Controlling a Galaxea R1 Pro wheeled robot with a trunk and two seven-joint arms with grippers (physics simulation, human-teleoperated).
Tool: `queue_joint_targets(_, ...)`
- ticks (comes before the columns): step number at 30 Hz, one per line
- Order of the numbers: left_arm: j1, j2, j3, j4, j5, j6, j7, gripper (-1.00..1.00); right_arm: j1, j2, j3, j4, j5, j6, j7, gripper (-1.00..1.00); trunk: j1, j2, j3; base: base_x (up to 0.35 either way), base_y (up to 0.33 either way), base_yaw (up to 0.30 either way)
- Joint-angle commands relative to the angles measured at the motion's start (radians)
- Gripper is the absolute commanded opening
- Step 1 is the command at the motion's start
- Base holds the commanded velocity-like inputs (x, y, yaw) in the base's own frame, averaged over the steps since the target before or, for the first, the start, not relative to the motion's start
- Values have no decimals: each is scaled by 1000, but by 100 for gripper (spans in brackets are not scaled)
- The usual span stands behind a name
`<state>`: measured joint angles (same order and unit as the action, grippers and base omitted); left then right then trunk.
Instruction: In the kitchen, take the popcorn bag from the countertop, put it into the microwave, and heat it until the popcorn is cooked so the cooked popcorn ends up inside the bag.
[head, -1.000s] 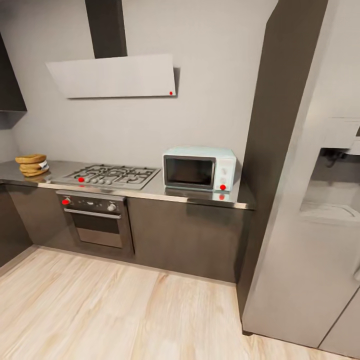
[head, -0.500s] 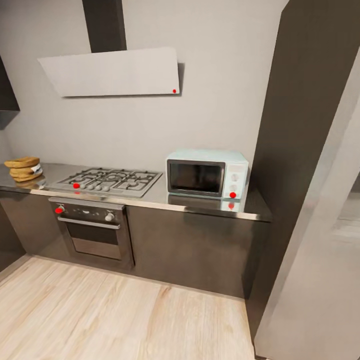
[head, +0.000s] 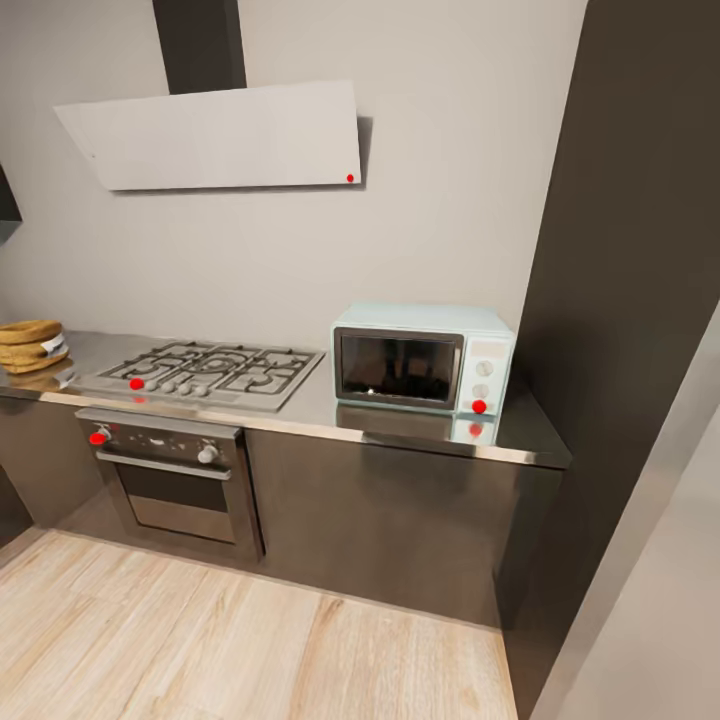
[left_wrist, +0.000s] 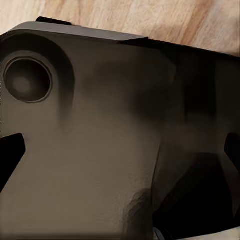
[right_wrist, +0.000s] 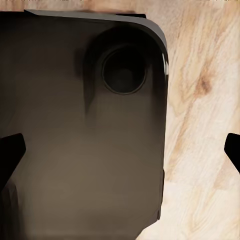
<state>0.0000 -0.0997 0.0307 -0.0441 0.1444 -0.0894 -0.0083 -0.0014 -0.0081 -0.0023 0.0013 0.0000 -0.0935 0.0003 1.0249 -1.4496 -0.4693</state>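
The mint-blue microwave (head: 420, 360) stands on the grey steel countertop (head: 400, 428) at its right end, dark glass door closed, a red dot low on its knob panel. The tan popcorn bag (head: 28, 345) sits far along the countertop, at the left edge of the head view; popcorn is not visible. In the left wrist view my left gripper (left_wrist: 120, 152) hangs over a dark part of my own body, black fingertips (left_wrist: 9, 152) wide apart. My right gripper (right_wrist: 120, 150) is likewise open above the dark body and wooden floor, nothing held.
A gas hob (head: 205, 370) lies between bag and microwave, with a built-in oven (head: 170, 470) below and a white hood (head: 215, 135) above. A tall dark cabinet (head: 640, 300) rises right of the counter. Light wooden floor (head: 200, 640) spreads in front.
The whole head view has shifted: the counter and microwave look nearer, the bag has slid to the left edge, and the pale fridge at right has mostly left the picture. The camera moved.
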Motion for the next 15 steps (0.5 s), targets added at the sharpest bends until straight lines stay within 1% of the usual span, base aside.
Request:
queue_joint_targets(1,0,0,3,0,6,-2,-1,100,0,0,0,0,0,-4,1,100,0,0,-1,30,0,0)
queue_joint_targets(9,0,0,3,0,6,-3,-1,100,0,1,-1,0,-3,-6,-1,100,0,0,-1,4,0,-11)
queue_joint_targets(15,0,-1,3,0,6,-3,-1,100,0,2,-1,0,-3,-6,-2,100,0,0,-1,0,0,-127)
